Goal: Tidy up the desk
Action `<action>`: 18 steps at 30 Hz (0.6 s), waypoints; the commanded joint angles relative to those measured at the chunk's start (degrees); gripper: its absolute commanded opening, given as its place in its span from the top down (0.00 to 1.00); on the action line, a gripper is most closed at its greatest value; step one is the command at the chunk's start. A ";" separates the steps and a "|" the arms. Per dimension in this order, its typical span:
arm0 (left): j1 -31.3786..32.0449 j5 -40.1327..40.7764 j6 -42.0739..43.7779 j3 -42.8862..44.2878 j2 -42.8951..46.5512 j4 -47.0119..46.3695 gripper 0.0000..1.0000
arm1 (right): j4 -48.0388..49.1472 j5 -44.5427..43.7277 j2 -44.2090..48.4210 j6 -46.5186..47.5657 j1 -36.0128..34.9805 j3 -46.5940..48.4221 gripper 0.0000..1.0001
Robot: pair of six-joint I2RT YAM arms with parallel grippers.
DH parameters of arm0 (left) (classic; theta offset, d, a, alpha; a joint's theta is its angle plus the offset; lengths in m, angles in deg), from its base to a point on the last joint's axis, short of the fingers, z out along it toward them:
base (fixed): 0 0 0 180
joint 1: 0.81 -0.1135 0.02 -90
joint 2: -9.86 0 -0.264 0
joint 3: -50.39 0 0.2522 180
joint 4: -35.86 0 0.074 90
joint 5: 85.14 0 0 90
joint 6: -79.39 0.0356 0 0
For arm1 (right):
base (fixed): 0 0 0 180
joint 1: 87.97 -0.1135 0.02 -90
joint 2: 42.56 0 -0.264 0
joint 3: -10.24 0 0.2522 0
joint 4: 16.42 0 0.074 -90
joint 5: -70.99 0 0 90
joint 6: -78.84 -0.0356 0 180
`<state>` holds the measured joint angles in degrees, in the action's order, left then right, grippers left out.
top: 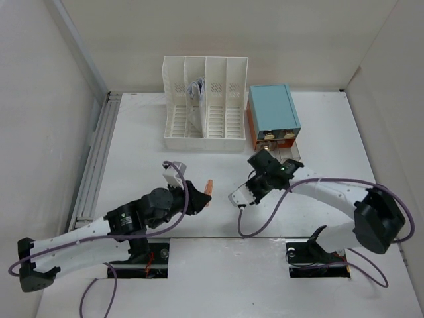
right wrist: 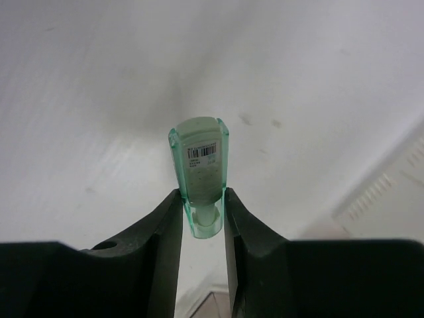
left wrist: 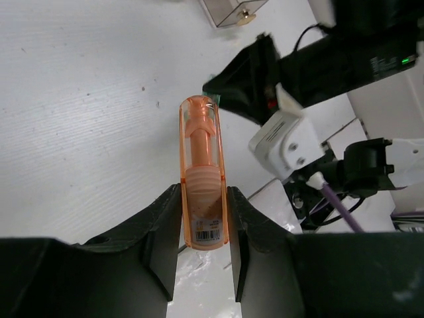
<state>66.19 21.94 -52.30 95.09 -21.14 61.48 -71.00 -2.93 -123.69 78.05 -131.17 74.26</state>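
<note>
Desk centre lies open; left gripper clamps orange tube, right gripper green tube, perhaps glue sticks.

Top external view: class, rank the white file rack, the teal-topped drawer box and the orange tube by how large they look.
1. White file rack
2. Teal-topped drawer box
3. Orange tube, clearly smallest, though the left gripper hides part of it.

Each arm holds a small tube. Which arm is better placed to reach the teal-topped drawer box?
Right, probably. The right tool, holding the green tube, sits in front of the drawer box; the left tool with the orange tube is farther away.
</note>
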 commanded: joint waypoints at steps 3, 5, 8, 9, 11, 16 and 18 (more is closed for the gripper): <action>-0.29 -3.01 0.82 -0.53 -4.67 -9.29 1.00 | 15.04 -5.15 8.25 -24.32 -0.04 0.46 0.88; -0.29 -3.02 1.44 -1.05 -5.82 -11.06 1.00 | 19.09 -12.01 9.48 -27.50 1.62 -0.16 0.89; -0.82 -4.25 1.97 -1.06 -8.80 -14.22 1.00 | 21.74 -15.64 12.56 -31.46 6.00 -1.48 0.90; -0.82 -5.03 2.57 -1.06 -9.77 -14.93 1.00 | 22.62 -16.51 13.26 -32.68 7.24 -2.26 0.90; -2.13 -6.70 3.11 -1.06 -12.49 -18.09 1.00 | 24.46 -19.83 14.59 -34.71 10.92 -2.97 0.90; -4.51 -12.24 4.25 0.08 -21.54 -27.66 1.00 | 25.96 -22.67 14.50 -38.84 18.23 -2.45 0.92; -5.03 -14.26 5.47 2.28 -27.51 -31.36 1.00 | 25.96 -21.44 13.36 -39.46 20.77 -2.45 0.92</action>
<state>62.02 12.15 -49.13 94.70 -44.37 39.42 -48.86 -22.78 -109.87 42.84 -112.77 71.40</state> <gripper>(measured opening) 0.268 0.328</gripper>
